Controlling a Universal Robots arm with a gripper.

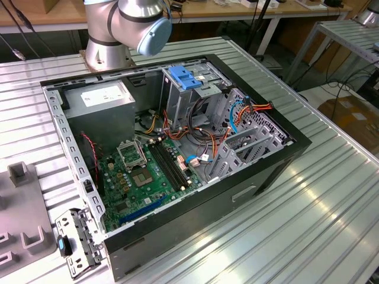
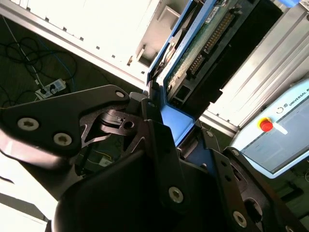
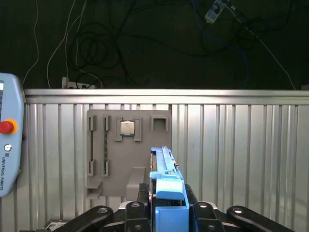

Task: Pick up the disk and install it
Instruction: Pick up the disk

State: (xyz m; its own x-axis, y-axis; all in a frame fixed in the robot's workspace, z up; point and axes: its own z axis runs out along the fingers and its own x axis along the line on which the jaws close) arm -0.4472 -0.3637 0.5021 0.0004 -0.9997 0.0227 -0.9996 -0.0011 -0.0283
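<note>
A: What state do we log for the gripper (image 3: 166, 215)?
B: Closed on the disk (image 3: 163, 166). In the second wrist view, we see its blue rail clamped between the fingers (image 2: 161, 150), with the circuit board exposed.
A: What lies beyond the gripper?
B: In the first wrist view, a teach pendant (image 3: 7, 140), then a grey fixture plate (image 3: 128, 154) on the ribbed table (image 3: 241, 154). The exterior view shows an open computer case (image 1: 269, 171)
</note>
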